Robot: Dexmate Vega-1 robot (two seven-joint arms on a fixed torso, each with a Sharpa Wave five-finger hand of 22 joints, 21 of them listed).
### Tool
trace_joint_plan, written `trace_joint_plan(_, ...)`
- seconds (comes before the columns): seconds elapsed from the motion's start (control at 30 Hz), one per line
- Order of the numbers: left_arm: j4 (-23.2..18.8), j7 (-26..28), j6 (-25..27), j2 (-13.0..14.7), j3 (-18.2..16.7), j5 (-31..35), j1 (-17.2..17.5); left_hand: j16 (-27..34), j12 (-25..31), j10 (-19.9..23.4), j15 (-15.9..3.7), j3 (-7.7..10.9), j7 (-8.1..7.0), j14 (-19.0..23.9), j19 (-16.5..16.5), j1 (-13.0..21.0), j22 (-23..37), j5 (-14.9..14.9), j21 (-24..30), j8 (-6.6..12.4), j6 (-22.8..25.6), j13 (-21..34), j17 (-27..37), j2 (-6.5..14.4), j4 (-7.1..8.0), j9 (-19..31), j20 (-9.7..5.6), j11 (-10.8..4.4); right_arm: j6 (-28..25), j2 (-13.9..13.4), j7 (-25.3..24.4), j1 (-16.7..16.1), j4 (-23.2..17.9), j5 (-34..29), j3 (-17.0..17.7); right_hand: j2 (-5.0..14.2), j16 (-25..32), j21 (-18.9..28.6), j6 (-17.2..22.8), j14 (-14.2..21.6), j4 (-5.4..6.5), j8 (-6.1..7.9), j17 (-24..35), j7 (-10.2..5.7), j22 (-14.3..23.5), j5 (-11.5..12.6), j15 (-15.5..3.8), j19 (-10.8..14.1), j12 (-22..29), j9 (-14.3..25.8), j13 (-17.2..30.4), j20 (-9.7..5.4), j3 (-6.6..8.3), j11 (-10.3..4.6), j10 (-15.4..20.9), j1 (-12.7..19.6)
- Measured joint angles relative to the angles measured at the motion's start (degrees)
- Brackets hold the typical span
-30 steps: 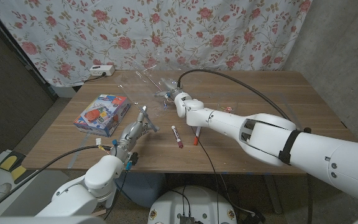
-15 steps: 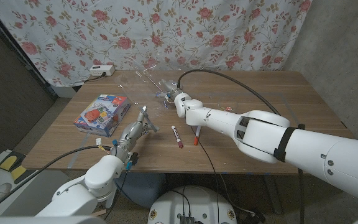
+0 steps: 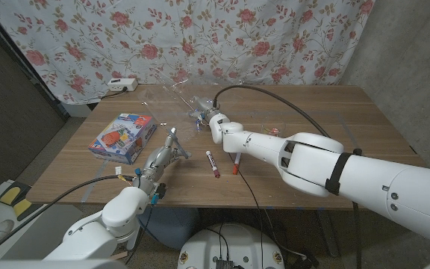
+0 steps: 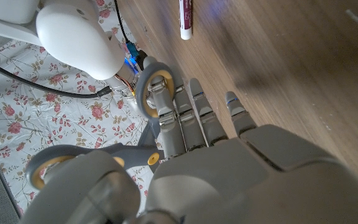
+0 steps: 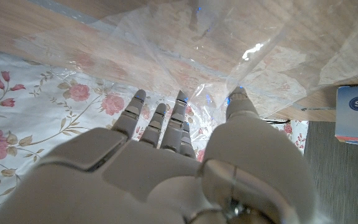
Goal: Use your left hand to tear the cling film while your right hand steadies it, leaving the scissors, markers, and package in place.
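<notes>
Your right hand [image 3: 209,119] is at the cling film [image 3: 176,96], fingertips [image 5: 180,98] against the crumpled sheet; can't tell whether it's actually pinching it. The film spreads beyond the hand toward the floral curtain [image 3: 200,37]. Your left hand [image 3: 167,149] is near the table's [image 3: 334,149] front edge, fingers straight and close together, holding the scissors, right by the film's near edge. Package [image 3: 122,137] sits just to its left, markers [image 3: 213,164] to its right.

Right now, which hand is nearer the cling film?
Right. The right hand is at the cling film near the table's far edge, fingertips against the sheet in its wrist view. The left hand sits nearer the robot, beside the package.
</notes>
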Motion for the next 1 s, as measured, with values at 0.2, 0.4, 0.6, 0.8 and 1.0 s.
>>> trace_joint_plan(0.2, 0.1, 0.2, -0.1, -0.1, 0.0, 0.0, 0.0, 0.0, 0.0, 0.0, 0.00, 0.00, 0.08, 0.0, 0.0, 0.0, 0.0, -0.4, 0.0, -0.01, 0.1, 0.2, 0.0, 0.0, 0.00, -0.1, 0.00, 0.00, 1.6, 1.6, -1.2, 0.6, 3.5, 0.9, -0.4, 1.46, 0.8, 0.0, 1.3, 1.9, -0.11, 0.22, -0.4, -0.51, 0.0, 0.0, 0.00, 1.1, 0.6, -0.1, -0.5, -1.71, 1.07, -2.03, 3.3, 1.5)
trace_joint_plan(0.4, 0.1, 0.3, -0.2, -0.2, 0.1, -0.1, 0.2, 0.0, 0.0, 0.0, 0.00, 0.00, -0.01, 0.0, 0.0, 0.0, 0.0, -0.4, 0.0, -0.12, 0.2, 0.2, 0.0, 0.0, 0.00, -0.2, 0.00, 0.00, 3.0, 2.0, -3.2, 0.7, 4.6, 2.1, -0.6, 2.06, 1.7, 0.0, 3.1, 3.8, 0.17, 0.64, -0.7, -0.83, 0.0, 0.0, -0.01, 1.7, 1.3, -0.1, -0.7, -2.33, 2.37, -4.52, 6.6, 3.1)
trace_joint_plan(0.6, 0.2, 0.3, -0.2, -0.2, 0.1, -0.2, 0.2, 0.0, 0.0, 0.0, 0.00, 0.00, -0.01, 0.0, 0.0, 0.0, 0.0, -0.4, 0.0, -0.15, 0.2, 0.1, 0.0, 0.0, 0.00, -0.2, 0.00, 0.00, 3.0, -0.8, -3.4, -0.5, -0.1, 2.1, -0.3, 2.19, 3.0, 0.0, 4.2, 6.0, 0.50, 0.65, -0.7, -1.50, 0.0, 0.0, -0.14, 1.7, 2.3, 0.0, -0.6, -2.94, 2.70, -6.29, 10.1, 3.7)
trace_joint_plan(0.8, 0.2, 0.2, -0.3, -0.2, 0.1, -0.2, 0.2, 0.0, 0.0, 0.0, 0.00, 0.00, -0.01, 0.0, 0.0, 0.0, 0.0, -0.4, 0.0, -0.28, 0.2, 0.3, 0.0, 0.0, 0.00, -0.2, 0.00, 0.00, 3.0, -3.4, -3.4, -1.7, -6.0, 2.1, 0.8, 2.94, 5.3, 0.0, 7.1, 9.4, 1.09, 1.10, -0.1, -3.29, 0.0, 0.0, -0.20, 2.5, 4.6, 0.0, 0.4, -3.65, 4.40, -8.28, 16.6, 5.1)
trace_joint_plan(1.0, 0.7, 0.2, -0.4, -0.4, 0.7, -0.2, -0.5, 0.0, 0.0, 0.0, 0.00, 0.00, -0.01, 0.0, 0.0, 0.0, 0.0, -0.4, 0.0, -0.31, 0.2, 0.2, 0.0, 0.0, 0.00, 0.1, 0.00, 0.00, -1.6, -6.1, -4.7, -3.2, -11.9, 1.7, 2.3, 3.01, 6.9, 0.0, 8.5, 11.6, 1.20, 1.10, 0.5, -4.01, 0.0, 0.0, -0.22, 2.8, 6.7, 0.0, 1.7, -3.96, 5.33, -8.49, 20.6, 5.9)
